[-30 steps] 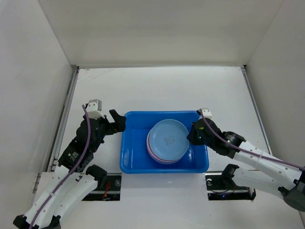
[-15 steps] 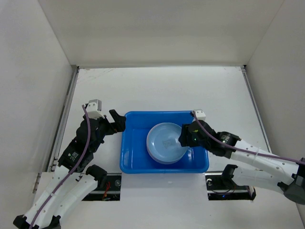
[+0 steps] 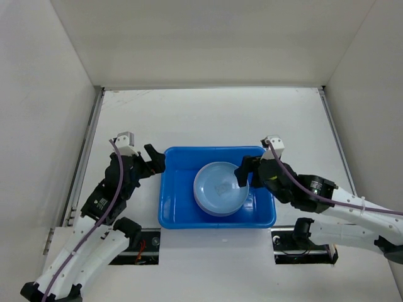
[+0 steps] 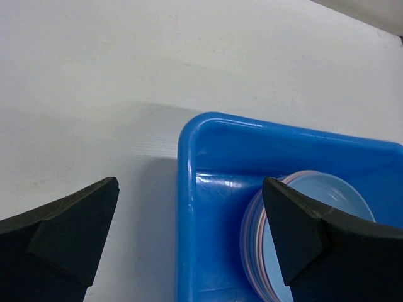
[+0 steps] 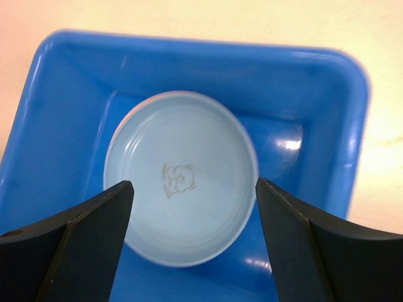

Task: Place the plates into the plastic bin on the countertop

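A stack of plates (image 3: 218, 187) lies flat in the blue plastic bin (image 3: 169, 211) on the white countertop (image 3: 208, 119). The top plate is light blue with a faint centre mark, and pink and lilac rims show beneath it. My right gripper (image 3: 245, 175) hangs open above the stack's right edge and holds nothing. In the right wrist view the top plate (image 5: 189, 138) lies between the spread fingers of that gripper (image 5: 194, 182), inside the bin (image 5: 318, 94). My left gripper (image 3: 155, 160) stands open at the bin's far left corner. Its wrist view shows the gripper (image 4: 189, 182) straddling the bin's rim (image 4: 252, 126), with the plates (image 4: 327, 187) to the right.
White walls enclose the countertop on three sides. Metal strips (image 3: 86, 154) run along its left and right edges. The arm bases sit on the near edge, on either side of the bin.
My right gripper has opened and let go of the light blue plate, which now lies flat on the stack. That gripper has lifted a little. The left arm has hardly moved.
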You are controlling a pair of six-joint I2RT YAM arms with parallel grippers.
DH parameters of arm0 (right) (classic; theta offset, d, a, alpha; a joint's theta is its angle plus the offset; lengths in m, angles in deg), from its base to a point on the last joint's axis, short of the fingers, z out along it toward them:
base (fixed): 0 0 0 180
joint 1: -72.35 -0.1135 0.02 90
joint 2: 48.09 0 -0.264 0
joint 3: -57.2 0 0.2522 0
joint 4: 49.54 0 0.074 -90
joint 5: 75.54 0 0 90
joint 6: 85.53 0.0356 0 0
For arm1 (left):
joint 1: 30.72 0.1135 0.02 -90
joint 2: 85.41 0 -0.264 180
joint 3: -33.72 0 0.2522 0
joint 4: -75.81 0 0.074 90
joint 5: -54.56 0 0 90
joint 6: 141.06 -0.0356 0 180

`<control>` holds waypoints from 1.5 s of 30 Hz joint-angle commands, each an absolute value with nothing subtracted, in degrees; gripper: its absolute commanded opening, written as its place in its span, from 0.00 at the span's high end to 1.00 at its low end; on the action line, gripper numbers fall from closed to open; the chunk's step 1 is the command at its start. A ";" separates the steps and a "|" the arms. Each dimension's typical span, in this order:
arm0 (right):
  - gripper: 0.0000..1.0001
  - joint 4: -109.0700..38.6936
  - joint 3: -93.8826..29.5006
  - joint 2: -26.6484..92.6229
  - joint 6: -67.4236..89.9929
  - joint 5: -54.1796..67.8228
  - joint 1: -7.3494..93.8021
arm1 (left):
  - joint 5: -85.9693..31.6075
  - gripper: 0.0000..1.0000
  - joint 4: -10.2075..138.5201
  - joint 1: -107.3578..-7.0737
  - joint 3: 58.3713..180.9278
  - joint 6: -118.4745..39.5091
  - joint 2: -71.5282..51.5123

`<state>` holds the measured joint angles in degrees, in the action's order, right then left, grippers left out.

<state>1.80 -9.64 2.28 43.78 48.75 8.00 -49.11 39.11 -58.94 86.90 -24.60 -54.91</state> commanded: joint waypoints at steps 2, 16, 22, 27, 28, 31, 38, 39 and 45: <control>0.15 -3.42 -6.76 -1.50 38.94 59.45 11.65 | -54.59 0.00 43.41 -57.39 83.27 -19.78 -52.81; 0.00 -26.11 20.14 -23.03 32.60 72.46 31.96 | -74.02 0.00 56.95 -58.09 68.23 -19.59 -59.48; 0.00 -27.87 21.82 -27.79 31.63 78.97 32.67 | -78.68 0.00 58.80 -59.85 66.82 -22.93 -59.75; 0.00 -28.14 22.96 -31.74 31.19 79.42 32.06 | -82.81 0.00 55.82 -63.18 67.96 -24.34 -60.97; 0.00 -28.14 23.31 -32.62 31.19 79.15 32.06 | -83.95 0.00 54.86 -63.97 68.31 -24.87 -62.11; 0.00 -28.66 23.84 -34.12 30.84 79.06 32.06 | -87.99 0.00 51.61 -65.91 70.06 -26.71 -64.93; 0.00 -29.02 23.23 -30.61 30.66 78.89 32.06 | -97.57 0.00 51.59 -74.69 70.24 -29.35 -63.62; 0.00 -29.02 23.14 -30.34 30.66 78.89 32.06 | -97.67 0.00 51.68 -75.23 70.24 -29.35 -63.36; 0.00 -29.10 23.49 -31.74 30.66 78.62 32.06 | -96.71 0.00 53.44 -74.70 69.10 -30.32 -65.11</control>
<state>-26.40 23.67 -30.82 31.26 77.90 32.26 -94.40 51.20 -74.92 68.78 -28.71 -63.98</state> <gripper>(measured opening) 0.999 0.997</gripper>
